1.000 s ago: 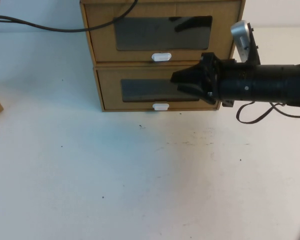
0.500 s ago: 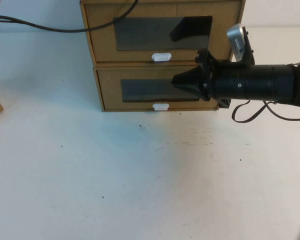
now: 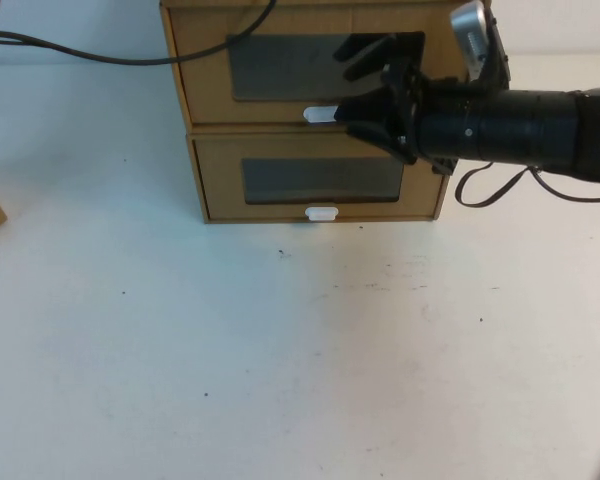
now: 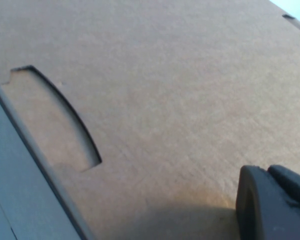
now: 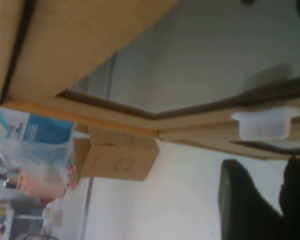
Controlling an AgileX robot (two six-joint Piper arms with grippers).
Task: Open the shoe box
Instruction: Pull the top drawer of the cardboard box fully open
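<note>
Bright, even light fills the white bench, with a faint bluish cast near the box. On the brown cardboard shoe box, the dark glossy window mirrors the black arm. The right wrist view is soft and blurred, the black right gripper out of focus.

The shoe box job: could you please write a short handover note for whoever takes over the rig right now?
Right gripper: open, at the upper shoe box's white handle, not gripping it.
Left gripper: out of the high view, close against plain cardboard; state unclear.
Lower shoe box: shut, directly beneath; lower handle untouched.
Done: approach only; both drawers are shut.
Left: close on the white handle, then pull the upper drawer out.
</note>
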